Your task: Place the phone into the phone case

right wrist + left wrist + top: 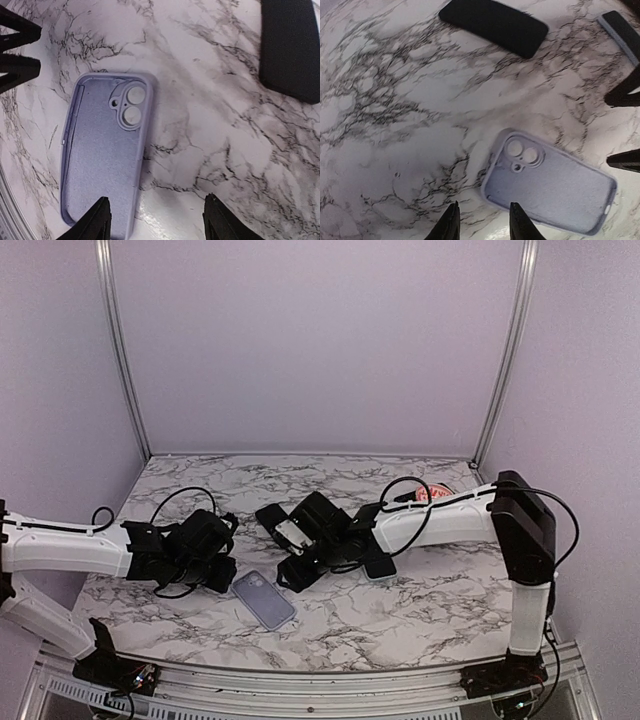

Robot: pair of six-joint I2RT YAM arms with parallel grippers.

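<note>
The lilac phone case (264, 599) lies open side up on the marble table, its camera cut-out toward the left arm. My left gripper (484, 205) hovers open just short of the case's (550, 187) camera end, with nothing between its fingers. My right gripper (157, 198) is open wide, one finger over the case's (100, 155) long edge, the other over bare table. A flat black slab with rounded corners, apparently the phone (495, 25), lies beyond the case (292, 47). In the top view the right gripper partly hides it.
A second dark flat thing with a pale blue-grey rim (620, 30) lies farther right, under the right forearm (381, 567). A pink object (432, 493) sits at the back right. The right fingers (622, 95) and left fingers (20, 70) are apart, on either side of the case's camera end.
</note>
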